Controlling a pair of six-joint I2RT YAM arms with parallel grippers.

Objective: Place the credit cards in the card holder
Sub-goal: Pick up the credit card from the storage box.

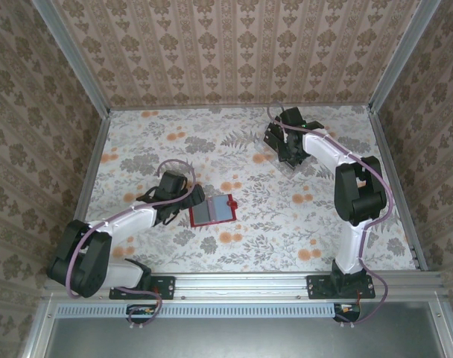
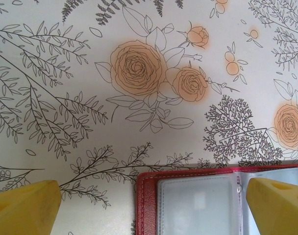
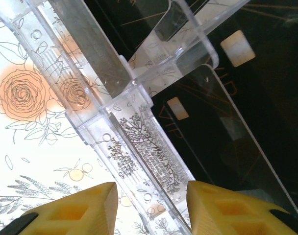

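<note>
The card holder [image 1: 213, 211] lies open on the flowered table, red with pale clear sleeves [image 2: 195, 205]. My left gripper [image 1: 189, 198] hovers over its left edge, open, with the yellow fingers [image 2: 26, 208] far apart and nothing between them but the holder's corner [image 2: 148, 196] below. At the back right, my right gripper [image 1: 284, 146] is down at a clear plastic stand [image 3: 114, 93] that holds the black credit cards [image 3: 247, 107]. Its jaws [image 3: 151, 210] stand apart astride the stand's clear rail, and one card's edge runs next to the right finger [image 3: 227, 210].
Patterned walls on metal frames close in the table on three sides. Both arm bases [image 1: 338, 283] are bolted to the near rail. Bare flowered tabletop [image 1: 286, 224] lies between the card holder and the stand.
</note>
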